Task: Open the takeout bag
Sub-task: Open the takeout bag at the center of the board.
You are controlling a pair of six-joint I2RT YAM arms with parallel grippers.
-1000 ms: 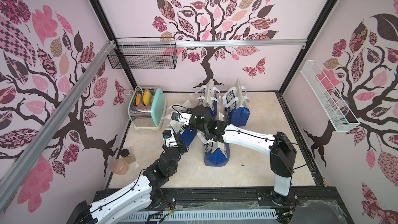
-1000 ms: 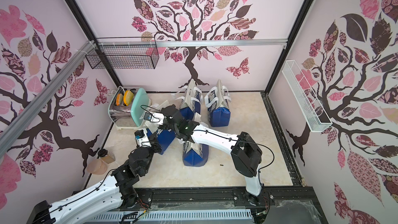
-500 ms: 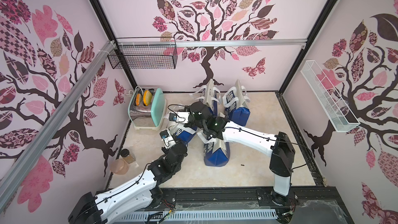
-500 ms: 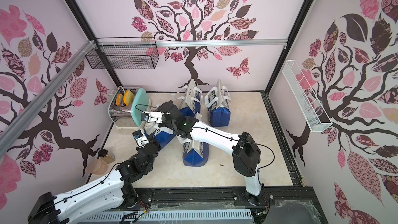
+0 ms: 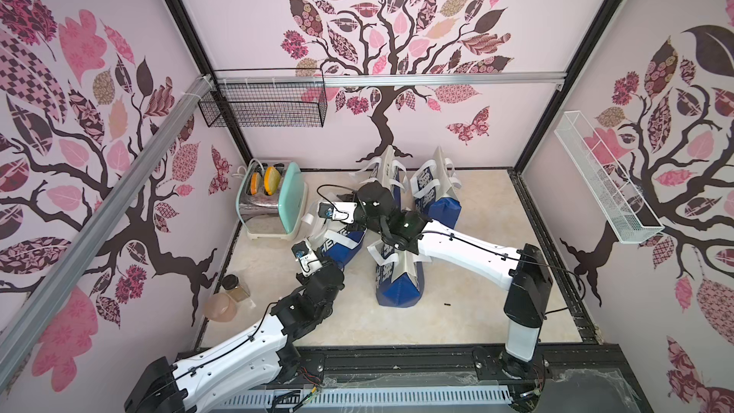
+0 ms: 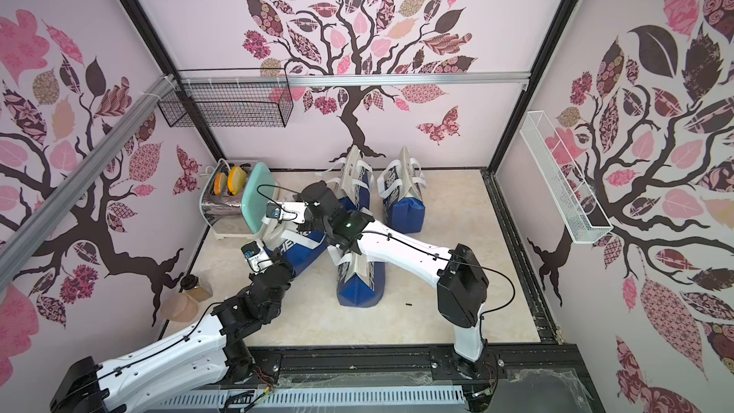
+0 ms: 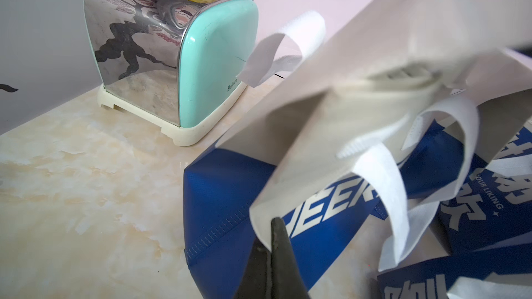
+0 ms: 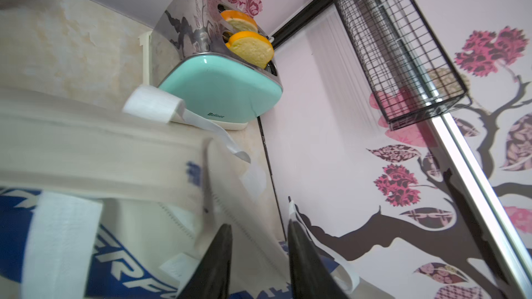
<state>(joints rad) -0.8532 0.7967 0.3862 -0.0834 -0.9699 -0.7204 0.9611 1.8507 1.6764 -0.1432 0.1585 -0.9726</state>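
The takeout bag [image 5: 341, 246] [image 6: 298, 250] is blue below and white above, with white strap handles, and leans next to the toaster. My left gripper [image 7: 275, 222] is shut on a corner of the bag's white rim [image 7: 264, 220]. The bag's mouth gapes a little behind that corner, and its blue side [image 7: 230, 185] shows below. My right gripper [image 8: 259, 227] is open over the other side of the bag [image 8: 86, 151]. The white panel runs behind the gap between its fingers, and neither finger presses on it.
A mint and chrome toaster [image 5: 274, 204] with two bread slices stands just left of the bag. Another bag [image 5: 399, 278] stands upright under the right arm, and two stand at the back [image 5: 435, 188]. A jar [image 5: 234, 286] and pink bowl [image 5: 220, 307] sit front left.
My right gripper's jaws have come apart off the bag's rim. The left wrist has drifted slightly left, still pinching the rim's corner.
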